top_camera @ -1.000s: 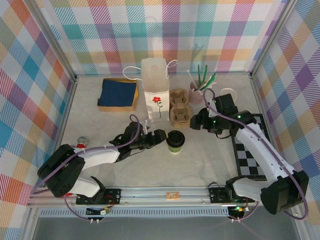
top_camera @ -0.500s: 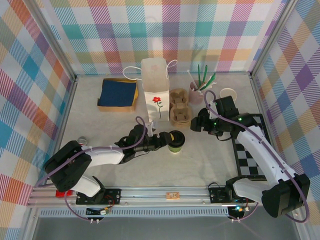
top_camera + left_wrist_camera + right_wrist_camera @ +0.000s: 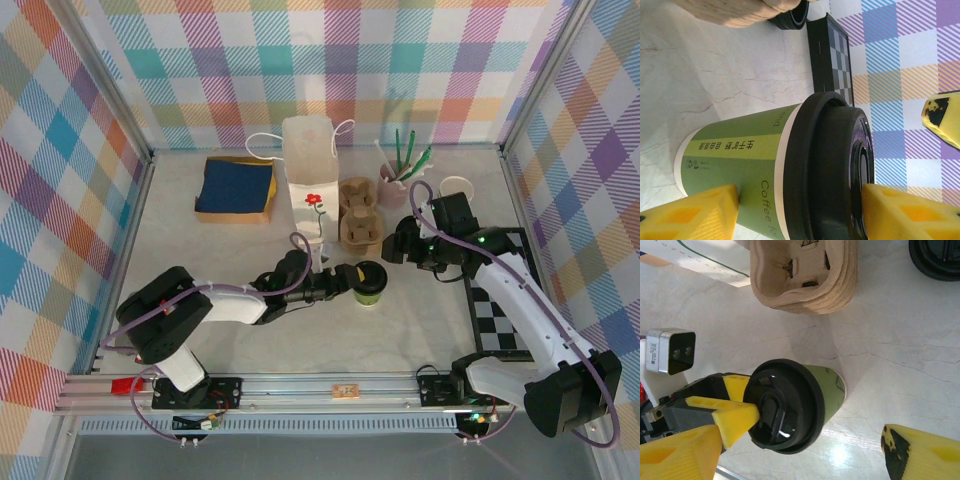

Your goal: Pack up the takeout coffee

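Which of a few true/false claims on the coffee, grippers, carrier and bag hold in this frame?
1. The takeout coffee has its black lid on. True.
2. The right gripper holds the coffee. False: its jaws are open and empty; the coffee is at the left gripper.
3. The coffee sits in the pulp cup carrier. False: it stands on the table, apart from the carrier, nearer the arms.
4. The white paper bag shows a red flower. True.
5. The carrier lies inside the bag. False: it rests beside it on the table.
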